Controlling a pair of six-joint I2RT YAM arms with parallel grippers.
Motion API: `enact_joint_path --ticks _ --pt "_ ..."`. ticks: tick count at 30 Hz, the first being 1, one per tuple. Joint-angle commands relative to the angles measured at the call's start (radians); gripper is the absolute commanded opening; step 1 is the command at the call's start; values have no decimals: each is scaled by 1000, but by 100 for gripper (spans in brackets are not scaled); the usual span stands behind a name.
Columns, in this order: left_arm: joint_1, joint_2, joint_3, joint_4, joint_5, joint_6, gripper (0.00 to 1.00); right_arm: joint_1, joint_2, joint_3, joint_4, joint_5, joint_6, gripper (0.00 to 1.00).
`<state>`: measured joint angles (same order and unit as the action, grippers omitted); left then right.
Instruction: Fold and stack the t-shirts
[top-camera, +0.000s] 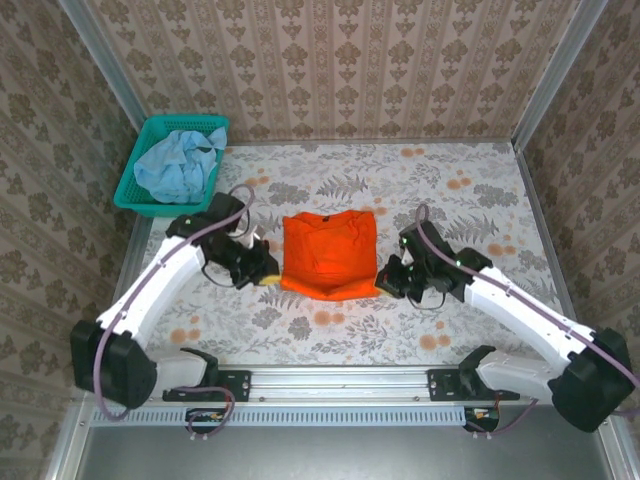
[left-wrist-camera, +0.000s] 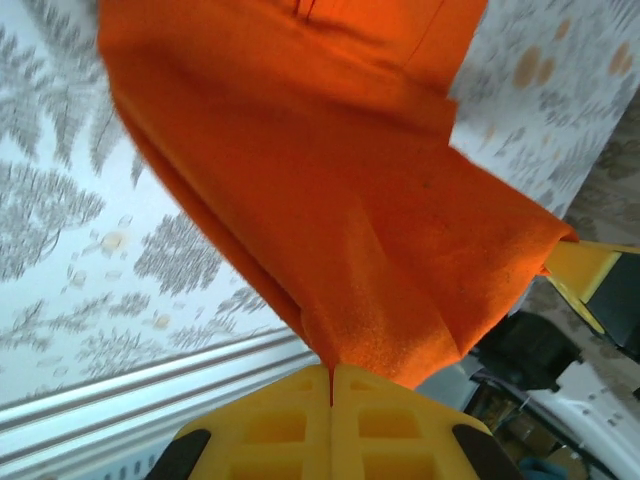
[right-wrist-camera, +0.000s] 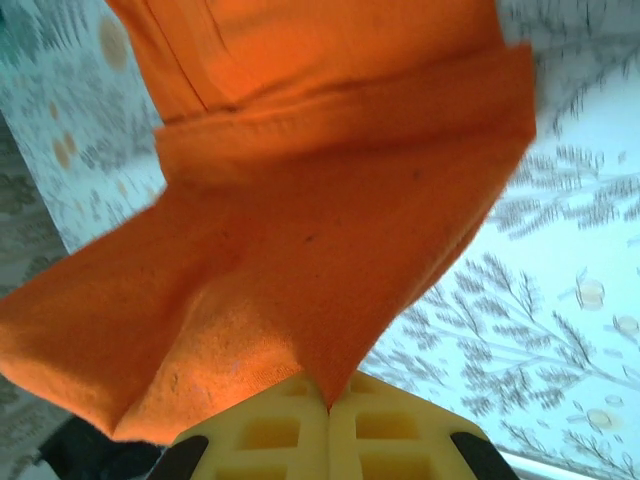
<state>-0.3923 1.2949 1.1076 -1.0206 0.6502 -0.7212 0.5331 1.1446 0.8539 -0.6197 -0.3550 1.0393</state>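
An orange t-shirt (top-camera: 328, 252) lies partly folded at the middle of the table, its near edge lifted between both arms. My left gripper (top-camera: 270, 277) is shut on its near left corner; in the left wrist view the orange cloth (left-wrist-camera: 340, 200) runs into the closed yellow jaws of that gripper (left-wrist-camera: 331, 372). My right gripper (top-camera: 386, 281) is shut on the near right corner, with the cloth (right-wrist-camera: 320, 230) pinched at the gripper's tip (right-wrist-camera: 329, 402). A pale blue t-shirt (top-camera: 175, 165) lies crumpled in the teal basket (top-camera: 130, 190) at the far left.
The table (top-camera: 470, 200) has a floral cover and patterned walls on three sides. A metal rail (top-camera: 340, 380) runs along the near edge between the arm bases. The basket sits in the far left corner.
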Motion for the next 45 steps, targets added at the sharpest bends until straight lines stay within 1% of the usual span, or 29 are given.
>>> enact_joint_path --ticks 1,5,8,10,12,14,16,17,18,19,20,21,22,23,25,26,27,29,30,31,32,36,37,40,43,45 --pt "31 89 97 28 52 36 0 -76 78 91 -36 -58 -86 0" --pt "66 233 207 96 73 25 0 -158 215 210 -54 -85 -149 0" --pt "101 353 314 114 72 27 0 -212 369 323 -70 -116 -167 0" --pt "121 424 383 127 56 26 0 -239 456 392 -55 -116 -164 0" --pt "143 496 447 151 35 9 0 -259 551 464 -16 -141 -144 0" --pt "171 571 487 195 17 -37 0 -275 670 566 -14 -155 -123 0" --pt "193 649 530 230 0 -72 0 -286 798 681 -43 -148 -122 6" --pt "203 702 566 239 -34 -87 0 -292 860 751 -63 -143 -119 10" --pt "211 745 602 240 -39 -92 0 -294 915 805 -69 -149 -115 12" --pt "218 804 649 226 -67 -99 0 -298 976 869 -88 -147 -110 17" --pt "223 851 698 221 -91 -112 12 -302 1031 941 -127 -138 -111 28" --pt "226 895 739 231 -88 -113 27 -310 1071 992 -145 -138 -111 38" --pt "234 942 813 195 -108 -112 41 -319 1115 1049 -173 -135 -114 44" --pt "240 978 885 177 -122 -112 46 -332 1142 1096 -212 -121 -118 45" --pt "246 1010 988 180 -98 -112 55 -351 1143 1131 -247 -85 -136 46" --pt "245 1023 1046 156 -88 -103 60 -363 1120 1120 -256 -62 -140 46" --pt "241 1027 1087 137 -75 -84 68 -370 1090 1096 -246 -51 -139 46" --pt "224 1007 1139 76 -77 -29 67 -373 991 989 -160 -63 -129 44" --pt "213 983 1129 72 -80 -8 67 -369 945 934 -118 -74 -122 44" --pt "198 948 1095 79 -74 13 66 -359 894 865 -67 -97 -111 42" --pt "180 913 1051 85 -67 29 62 -345 847 795 -10 -124 -100 40" --pt "88 787 833 120 -43 123 44 -252 740 609 129 -172 -80 30" --pt "62 763 774 128 -36 152 41 -229 727 568 164 -180 -64 27" --pt "7 706 601 167 -46 209 37 -169 722 460 270 -171 -8 18" --pt "0 684 443 242 -31 208 36 -143 751 371 362 -151 32 16" --pt "-2 690 385 264 -57 238 36 -139 779 336 367 -132 24 13"
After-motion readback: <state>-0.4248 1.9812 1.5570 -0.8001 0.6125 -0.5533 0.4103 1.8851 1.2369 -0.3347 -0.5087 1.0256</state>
